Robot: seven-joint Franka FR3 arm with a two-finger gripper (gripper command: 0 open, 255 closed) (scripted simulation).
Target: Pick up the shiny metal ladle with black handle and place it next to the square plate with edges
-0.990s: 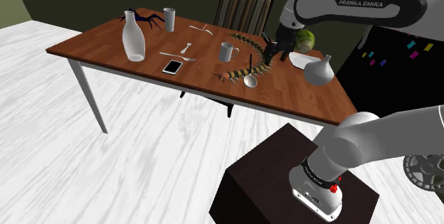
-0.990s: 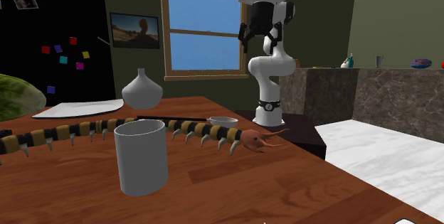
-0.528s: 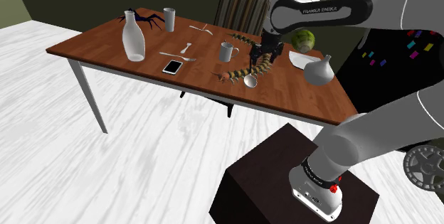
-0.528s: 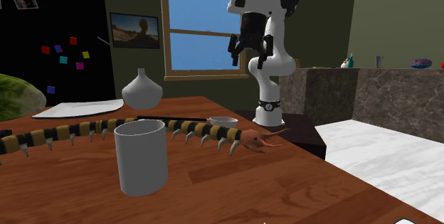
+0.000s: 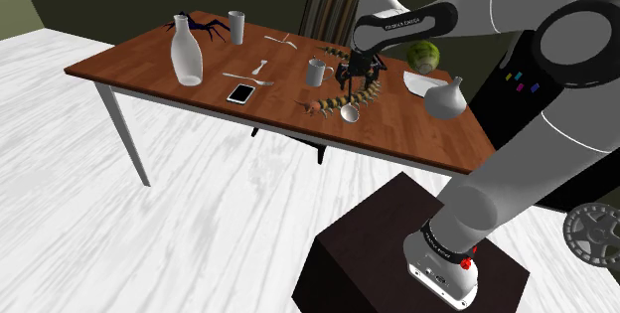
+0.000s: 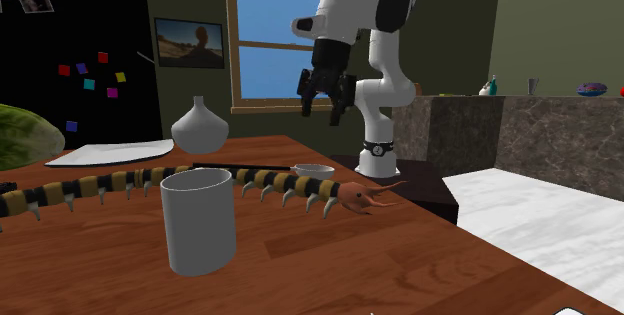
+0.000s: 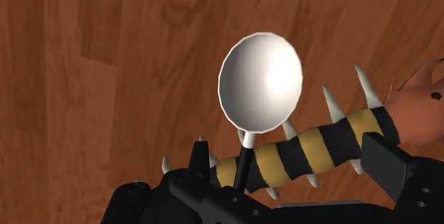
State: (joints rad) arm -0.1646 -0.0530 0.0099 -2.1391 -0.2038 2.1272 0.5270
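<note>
Ladle with shiny pale metal bowl and thin black handle: flat on brown wooden table, bowl facing up, toward the table edge nearest the stand. Handle crossing the body of a yellow-and-black striped toy centipede with white spikes; bowl near the centipede's orange head end. No contact with white square plate with raised edges; plate farther along the table toward the shoulder view's right, partly behind a pale round vase with narrow neck.

All-black two-finger gripper: well above the table top, pointing down, over the ladle handle. Fingers spread apart, nothing between them, no contact with ladle. Along the gripper's line of sight: ladle bowl ahead of the fingers, handle running back toward the hand.

Also on table: white mug beside the centipede, flat phone, tall pale bottle, plain cup, green round object beyond the plate. Striped chair at the table's far side.
</note>
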